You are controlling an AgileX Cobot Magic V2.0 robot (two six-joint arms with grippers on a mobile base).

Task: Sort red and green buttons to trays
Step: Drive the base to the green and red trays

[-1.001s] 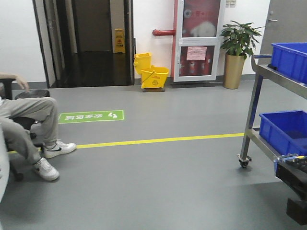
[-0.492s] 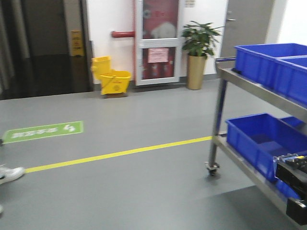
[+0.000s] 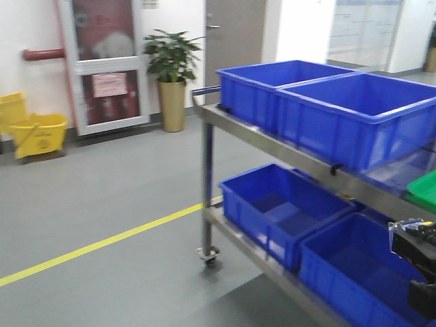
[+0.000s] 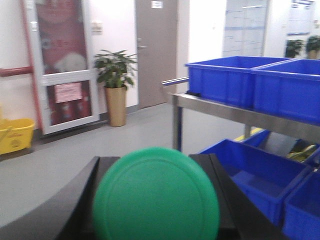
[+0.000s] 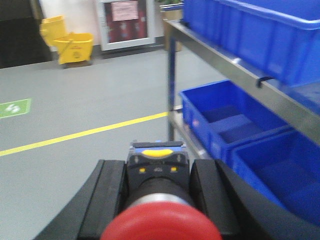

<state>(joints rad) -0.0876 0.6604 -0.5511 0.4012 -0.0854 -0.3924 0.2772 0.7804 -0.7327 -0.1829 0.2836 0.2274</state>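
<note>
The left gripper (image 4: 156, 210) is clamping the green button (image 4: 156, 192), whose round cap is filling the space between its black fingers (image 4: 70, 205). The right gripper (image 5: 159, 192) is gripping the red button (image 5: 161, 224) by its dark body. Both are facing a steel cart (image 3: 272, 139) carrying blue crates (image 3: 354, 116), where a corner of the green tray (image 3: 424, 189) is showing on the upper shelf.

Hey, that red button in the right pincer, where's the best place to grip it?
Grip the red button by its dark barrel behind the cap, from both sides, as the right pincer does. The cap is rounded and wider; the barrel lies straight between the fingers.
</note>
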